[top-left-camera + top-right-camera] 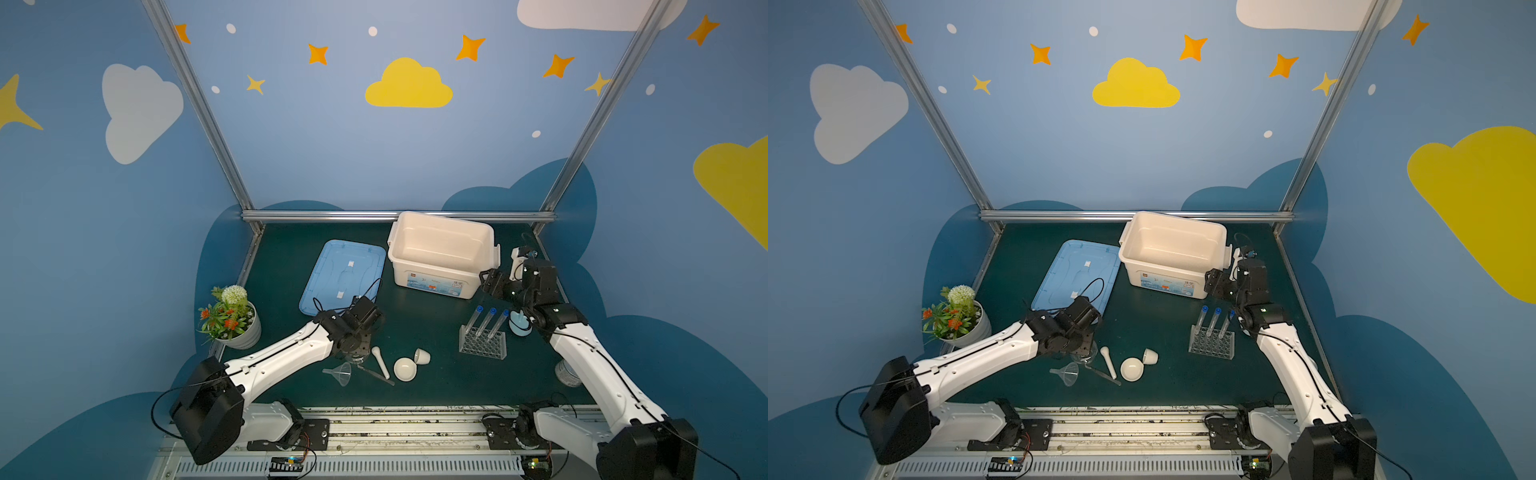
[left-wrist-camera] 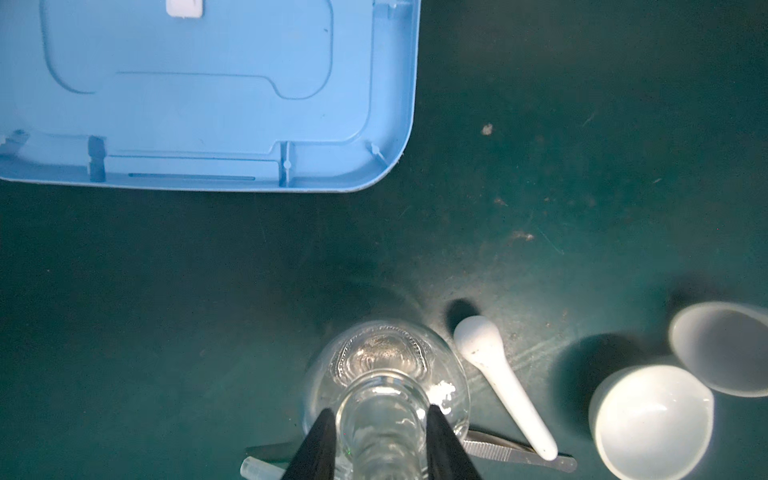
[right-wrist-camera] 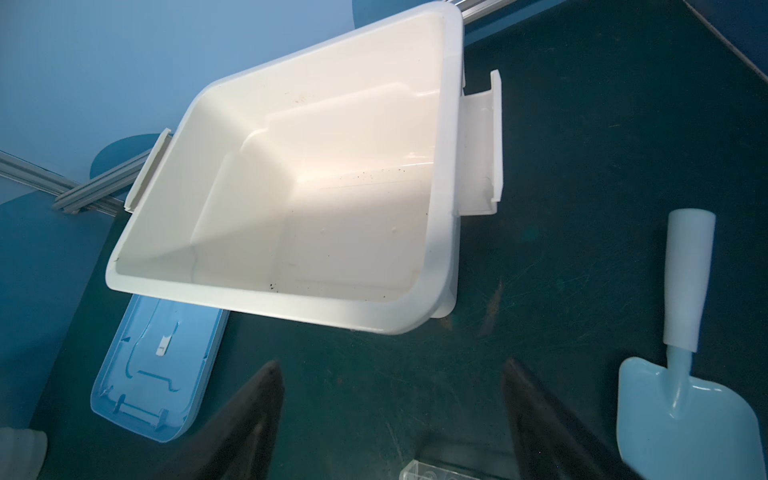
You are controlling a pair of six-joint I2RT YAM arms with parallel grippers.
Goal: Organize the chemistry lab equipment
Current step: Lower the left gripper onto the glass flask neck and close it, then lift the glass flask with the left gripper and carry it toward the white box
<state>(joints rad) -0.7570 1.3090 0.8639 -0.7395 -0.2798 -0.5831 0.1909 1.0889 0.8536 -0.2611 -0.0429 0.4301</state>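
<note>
Glassware first: one clear flask [image 2: 384,365], round-bellied with a thick neck, stands on the green table [image 1: 419,320] at the tip of the left arm. The left gripper [image 2: 380,409] is closing around its neck, with fingers [image 2: 316,449] to either side. Close beside it lie one white pestle [image 1: 380,361], one pair of thin tweezers [image 1: 376,375], one clear funnel [image 1: 341,373], one white bowl [image 1: 404,369] and one cup [image 1: 422,356] tipped on its side. Three blue-capped tubes [image 1: 487,322] stand in one clear rack [image 1: 482,347] further right. The right gripper [image 3: 391,365] hangs wide open and empty near the white bin [image 1: 432,282].
</note>
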